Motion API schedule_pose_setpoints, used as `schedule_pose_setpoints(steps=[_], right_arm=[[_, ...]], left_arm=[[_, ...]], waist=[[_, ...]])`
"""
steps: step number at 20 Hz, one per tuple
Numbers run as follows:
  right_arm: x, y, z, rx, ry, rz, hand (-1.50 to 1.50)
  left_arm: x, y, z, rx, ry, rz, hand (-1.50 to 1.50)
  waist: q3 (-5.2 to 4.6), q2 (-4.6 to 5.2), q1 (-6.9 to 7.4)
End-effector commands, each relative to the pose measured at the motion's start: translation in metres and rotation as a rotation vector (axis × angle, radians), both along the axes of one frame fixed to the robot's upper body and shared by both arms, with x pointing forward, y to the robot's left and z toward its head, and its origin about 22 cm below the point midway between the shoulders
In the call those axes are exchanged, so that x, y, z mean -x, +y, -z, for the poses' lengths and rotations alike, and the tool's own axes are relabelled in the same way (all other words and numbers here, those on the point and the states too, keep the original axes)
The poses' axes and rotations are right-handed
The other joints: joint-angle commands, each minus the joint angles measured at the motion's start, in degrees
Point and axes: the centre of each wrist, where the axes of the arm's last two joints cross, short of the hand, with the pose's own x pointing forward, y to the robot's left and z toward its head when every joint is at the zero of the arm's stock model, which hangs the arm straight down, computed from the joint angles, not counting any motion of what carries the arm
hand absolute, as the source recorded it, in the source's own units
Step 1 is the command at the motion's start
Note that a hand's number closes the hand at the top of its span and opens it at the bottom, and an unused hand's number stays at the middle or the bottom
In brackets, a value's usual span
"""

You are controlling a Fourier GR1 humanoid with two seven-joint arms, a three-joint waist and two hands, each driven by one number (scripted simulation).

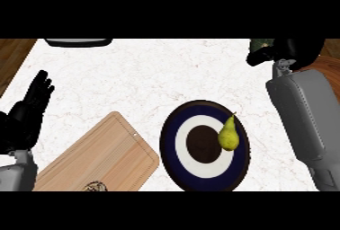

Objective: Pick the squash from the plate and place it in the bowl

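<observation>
A dark green squash [260, 44] shows at the top right, partly hidden by my right hand [291, 48], whose fingers curl round it. Hand and squash hang over the counter's far right edge, beside a brown curved surface [324, 67] that looks like the bowl; most of it is out of view. The plate [174, 134], dark blue rim, white ring and dark centre, lies at the lower middle, well below and left of that hand. My left hand [26, 112] rests open at the left edge, fingers up.
A yellow-green pear [228, 134] lies on the plate's right side. A wooden cutting board [100, 157] sits slanted to the plate's left. A dark rimmed object [78, 42] pokes in at the counter's far edge, upper left.
</observation>
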Motion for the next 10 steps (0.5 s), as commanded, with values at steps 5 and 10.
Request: schedule_pose_setpoints(steps=[5, 10], right_arm=[[0.015, -0.042, -0.055, -0.045, -0.139, 0.115, 1.50], [0.010, -0.095, -0.029, -0.090, -0.149, 0.145, 1.50]], left_arm=[[-0.007, -0.022, 0.003, 0.006, -0.010, -0.002, 0.00], [-0.007, 0.000, 0.006, -0.006, -0.020, 0.004, 0.00]], waist=[[0.04, 0.23, 0.17], [0.05, 0.43, 0.63]])
